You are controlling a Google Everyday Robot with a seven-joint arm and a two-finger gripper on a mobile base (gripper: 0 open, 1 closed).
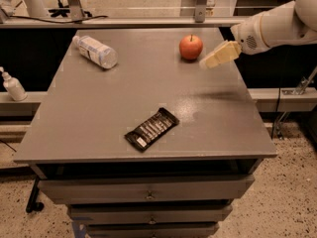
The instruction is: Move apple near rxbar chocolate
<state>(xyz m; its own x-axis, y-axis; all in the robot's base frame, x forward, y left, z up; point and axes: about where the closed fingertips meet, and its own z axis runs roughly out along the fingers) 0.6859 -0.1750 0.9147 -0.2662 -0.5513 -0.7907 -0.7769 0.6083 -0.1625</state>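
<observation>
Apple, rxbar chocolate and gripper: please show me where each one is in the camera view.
apple (191,47), camera view, middle of its red skin.
rxbar chocolate (151,129), camera view, middle of the black wrapper.
gripper (205,62), camera view, its tip, just right of the apple.

Even overhead light falls on my grey bench (89,128), bright enough to show every colour, while the drawers (148,195) beneath it sit dimmer and the speckled floor (292,202) looks at least as bright. My pincer (209,62) hangs over the bench's far right part, just right of the apple (190,47), and throws a smudged dark shadow (218,95) onto the surface nearer the camera, so the light seems to come from above and behind. A pale sheen spreads over the bench top between that shadow and the rxbar chocolate (151,129). The clear bottle (96,52) glints faintly. Black, unlit gaps flank the bench on both sides.
</observation>
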